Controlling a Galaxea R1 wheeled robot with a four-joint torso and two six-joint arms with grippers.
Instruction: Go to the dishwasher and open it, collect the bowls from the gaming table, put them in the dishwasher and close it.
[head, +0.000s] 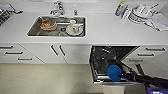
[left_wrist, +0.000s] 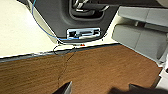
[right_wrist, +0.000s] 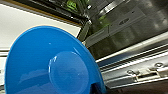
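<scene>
The dishwasher (head: 105, 60) stands open under the white counter, its door folded down and dark wire racks showing inside. A round blue bowl (head: 114, 73) hangs over the lowered door at the end of my right arm, which reaches in from the right. My right gripper (head: 122, 75) is shut on the bowl's rim. In the right wrist view the blue bowl (right_wrist: 52, 65) looms large, tilted on edge, with the dishwasher's steel inner door (right_wrist: 130, 40) behind it. My left gripper (left_wrist: 100, 90) is open over a brown wood-grain surface (left_wrist: 95, 70).
A steel sink (head: 35, 27) in the counter holds an orange bowl (head: 47, 24) and white dishes (head: 74, 28). White plates (head: 140, 12) and a bottle (head: 119, 8) sit at the back right. White cabinet doors (head: 57, 51) and drawers flank the dishwasher. Beige floor (head: 40, 80) spreads to the left.
</scene>
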